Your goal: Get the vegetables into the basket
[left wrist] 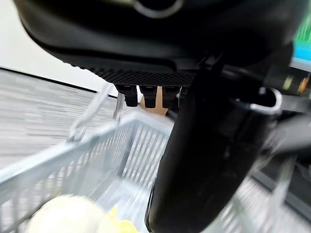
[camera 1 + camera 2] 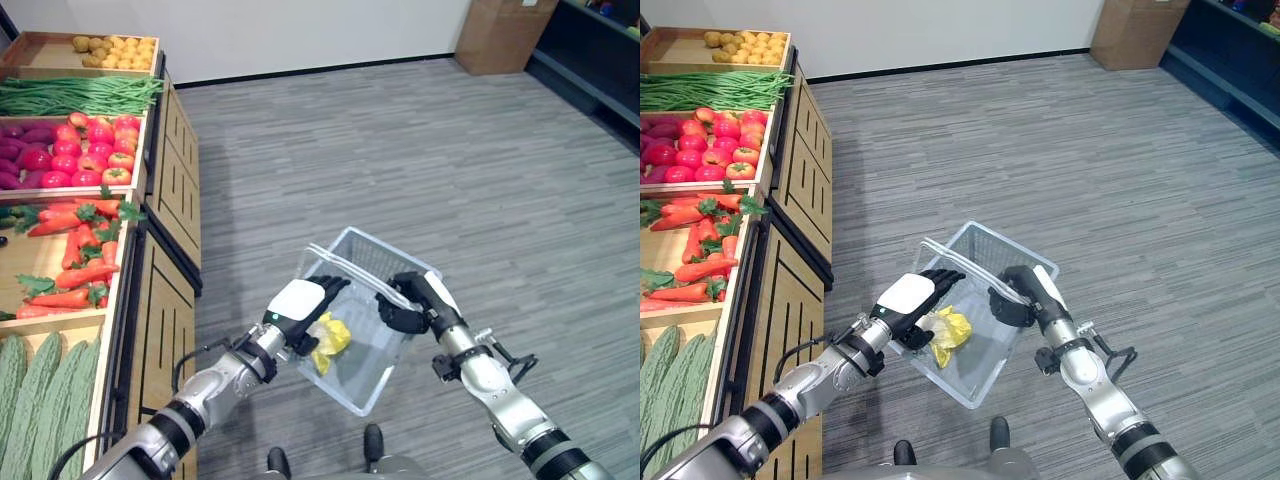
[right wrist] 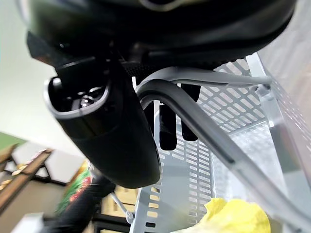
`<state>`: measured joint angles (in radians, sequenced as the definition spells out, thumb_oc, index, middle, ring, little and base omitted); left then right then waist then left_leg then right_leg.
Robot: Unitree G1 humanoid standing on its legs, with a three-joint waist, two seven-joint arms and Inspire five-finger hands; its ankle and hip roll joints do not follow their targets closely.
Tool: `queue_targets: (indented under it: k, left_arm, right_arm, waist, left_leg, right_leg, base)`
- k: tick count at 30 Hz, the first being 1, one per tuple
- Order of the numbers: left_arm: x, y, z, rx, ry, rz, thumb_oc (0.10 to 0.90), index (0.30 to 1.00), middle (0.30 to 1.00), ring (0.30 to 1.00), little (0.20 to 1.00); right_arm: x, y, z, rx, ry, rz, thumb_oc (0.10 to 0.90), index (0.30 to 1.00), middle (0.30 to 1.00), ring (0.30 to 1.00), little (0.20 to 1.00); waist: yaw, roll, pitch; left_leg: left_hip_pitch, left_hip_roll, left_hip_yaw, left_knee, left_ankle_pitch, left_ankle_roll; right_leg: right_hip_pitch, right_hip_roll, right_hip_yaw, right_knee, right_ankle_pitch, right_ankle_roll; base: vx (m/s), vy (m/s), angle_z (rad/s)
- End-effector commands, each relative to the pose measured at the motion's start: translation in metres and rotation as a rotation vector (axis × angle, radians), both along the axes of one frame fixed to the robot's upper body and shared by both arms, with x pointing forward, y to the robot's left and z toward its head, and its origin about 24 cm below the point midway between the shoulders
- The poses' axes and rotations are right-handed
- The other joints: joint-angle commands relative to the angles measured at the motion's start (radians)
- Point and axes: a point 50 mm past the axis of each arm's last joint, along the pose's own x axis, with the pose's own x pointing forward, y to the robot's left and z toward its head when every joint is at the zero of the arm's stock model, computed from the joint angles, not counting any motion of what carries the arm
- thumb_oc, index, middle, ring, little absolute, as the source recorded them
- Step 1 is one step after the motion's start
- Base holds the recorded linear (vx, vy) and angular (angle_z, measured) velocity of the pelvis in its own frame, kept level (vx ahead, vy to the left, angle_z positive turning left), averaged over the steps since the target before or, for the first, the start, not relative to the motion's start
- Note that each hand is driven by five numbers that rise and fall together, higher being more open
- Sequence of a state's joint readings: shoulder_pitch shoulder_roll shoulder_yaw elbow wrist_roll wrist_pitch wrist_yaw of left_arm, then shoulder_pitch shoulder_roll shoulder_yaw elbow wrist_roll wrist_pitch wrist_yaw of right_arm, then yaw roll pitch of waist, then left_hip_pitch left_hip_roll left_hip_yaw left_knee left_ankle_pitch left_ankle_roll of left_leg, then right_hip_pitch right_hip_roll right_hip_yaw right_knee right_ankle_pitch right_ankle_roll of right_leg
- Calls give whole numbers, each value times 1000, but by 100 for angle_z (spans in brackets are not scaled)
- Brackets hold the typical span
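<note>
At lower centre, the right hand (image 2: 405, 305) is curled round the handle of the pale perforated plastic basket (image 2: 372, 262). The left hand (image 2: 305, 308) hovers with fingers straight above a crumpled yellow vegetable (image 2: 331, 340) lying inside. Wooden produce shelves (image 2: 160, 250) fill the left edge.

A long wooden produce stand (image 2: 165, 330) with slatted panel sides runs well to the left of the left hand's fingers (image 2: 325, 292). Its trays hold pale potatoes (image 2: 115, 50), green beans (image 2: 80, 95), red tomatoes (image 2: 95, 150), orange carrots (image 2: 75, 250) and bumpy green bitter gourds (image 2: 40, 390).
</note>
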<state>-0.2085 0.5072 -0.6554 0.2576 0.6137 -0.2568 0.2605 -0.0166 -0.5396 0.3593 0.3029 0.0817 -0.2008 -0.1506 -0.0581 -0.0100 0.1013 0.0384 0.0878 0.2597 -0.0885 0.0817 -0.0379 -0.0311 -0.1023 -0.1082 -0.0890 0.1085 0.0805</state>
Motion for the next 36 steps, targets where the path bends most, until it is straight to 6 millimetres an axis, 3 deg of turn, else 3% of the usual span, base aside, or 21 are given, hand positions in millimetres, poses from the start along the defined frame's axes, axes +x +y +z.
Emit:
queue_targets:
  k: [1,3,5,6,7,8,10,12,14,15,17,22,25,30,32,33,36]
  left_arm:
    - [13,-9,32,-201,-45,-46,900,1000,1000,1000,1000]
    - [10,-6,32,-246,-15,-34,900,1000,1000,1000,1000]
    - [-5,11,24,-482,170,82,900,1000,1000,1000,1000]
    - [-5,11,24,-482,170,82,900,1000,1000,1000,1000]
    - [-11,20,17,-581,271,136,900,1000,1000,1000,1000]
    - [-22,32,-1,-760,521,179,900,1000,1000,1000,1000]
    - [-25,39,-3,-812,568,196,900,1000,1000,1000,1000]
    - [-36,58,-21,-884,657,317,900,1000,1000,1000,1000]
    - [-42,67,-29,-893,692,362,900,1000,1000,1000,1000]
    - [-61,94,-52,-871,747,521,900,1000,1000,1000,1000]
    - [-72,107,-66,-835,771,612,900,1000,1000,1000,1000]
    - [-108,137,-111,-465,823,830,900,1000,1000,1000,1000]
    - [-136,139,-142,-268,933,950,900,1000,1000,1000,1000]
    - [-167,142,-163,-205,1050,1132,900,1000,1000,1000,1000]
    - [-170,143,-165,-219,1061,1179,900,1000,1000,1000,1000]
    - [-174,146,-168,-290,1071,1325,900,1000,1000,1000,1000]
    - [-165,141,-168,-401,1051,1375,900,1000,1000,1000,1000]
  right_arm:
    - [32,5,70,128,-405,-44,400,300,300,300,300]
    - [30,1,66,110,-394,-67,400,300,300,300,300]
    - [23,-19,48,39,-333,-176,400,300,300,300,300]
    - [23,-19,48,39,-333,-176,400,300,300,300,300]
    - [20,-24,44,39,-314,-212,400,300,300,300,300]
    - [16,-36,34,33,-265,-271,400,300,300,300,300]
    - [14,-38,31,33,-246,-282,400,300,300,300,300]
    - [9,-47,18,1,-182,-311,400,300,300,300,300]
    - [5,-51,12,-15,-148,-322,400,300,300,300,300]
    - [-11,-67,-7,-90,-49,-366,400,300,300,300,300]
    - [-19,-77,-18,-149,9,-394,400,300,300,300,300]
    - [-52,-100,-54,-221,217,-484,400,300,300,300,300]
    - [-74,-104,-74,-192,320,-562,400,300,300,300,300]
    - [-97,-103,-95,-182,452,-616,400,300,300,300,300]
    - [-98,-102,-97,-187,467,-612,400,300,300,300,300]
    - [-111,-103,-108,-213,569,-641,400,300,300,300,300]
    - [-130,-105,-117,-258,671,-642,400,300,300,300,300]
  waist:
    - [12,-37,-86]
    - [14,-38,-86]
    - [29,-37,-81]
    - [29,-37,-81]
    - [31,-35,-81]
    - [32,-30,-77]
    - [31,-28,-78]
    - [36,-26,-74]
    - [36,-25,-74]
    - [45,-26,-70]
    - [48,-26,-68]
    - [56,-31,-60]
    - [51,-31,-57]
    - [44,-29,-47]
    - [42,-28,-40]
    - [42,-20,0]
    - [51,-15,35]
  left_leg:
    - [-2,54,-39,1,-46,-72]
    - [-2,53,-42,1,-46,-72]
    - [-7,54,-53,1,-40,-70]
    - [-7,54,-53,1,-40,-70]
    - [-8,54,-55,1,-39,-69]
    - [-3,54,-57,1,-39,-69]
    - [-8,54,-58,1,-35,-69]
    - [-10,54,-61,1,-33,-69]
    - [-10,54,-62,1,-32,-69]
    - [-13,55,-69,1,-28,-70]
    - [-14,58,-75,1,-26,-71]
    - [-13,65,-78,1,-21,-76]
    - [-12,66,-73,1,-21,-77]
    - [-10,69,-71,1,-22,-77]
    - [-11,72,-72,1,-21,-77]
    - [-34,92,-84,1,-3,-80]
    - [-62,129,-115,65,13,-96]
  right_leg:
    - [59,-61,-27,2,-57,101]
    - [60,-60,-30,2,-58,100]
    - [61,-60,-36,2,-56,97]
    - [61,-60,-36,2,-56,97]
    - [62,-60,-39,2,-56,96]
    - [67,-59,-41,2,-57,96]
    - [62,-58,-40,2,-53,95]
    - [61,-58,-42,2,-51,94]
    - [60,-57,-43,2,-51,94]
    - [62,-54,-45,2,-53,92]
    - [64,-53,-49,2,-54,91]
    - [67,-47,-54,2,-59,86]
    - [66,-44,-51,2,-60,84]
    - [66,-41,-46,14,-65,78]
    - [54,-39,-43,40,-76,73]
    - [-18,-26,-35,140,-115,54]
    - [-19,12,-50,162,-145,19]
  base:
    - [0,0,0]
    - [0,0,0]
    - [-9,-16,0]
    - [-9,-7,3]
    - [-1,-2,7]
    - [-10,-3,9]
    - [-5,0,3]
    - [0,0,0]
    - [0,0,0]
    - [6,-20,5]
    - [5,-23,10]
    - [2,-12,6]
    - [0,0,0]
    - [-5,-8,-2]
    - [-63,-40,-1]
    - [-97,-157,-5]
    - [24,-303,14]
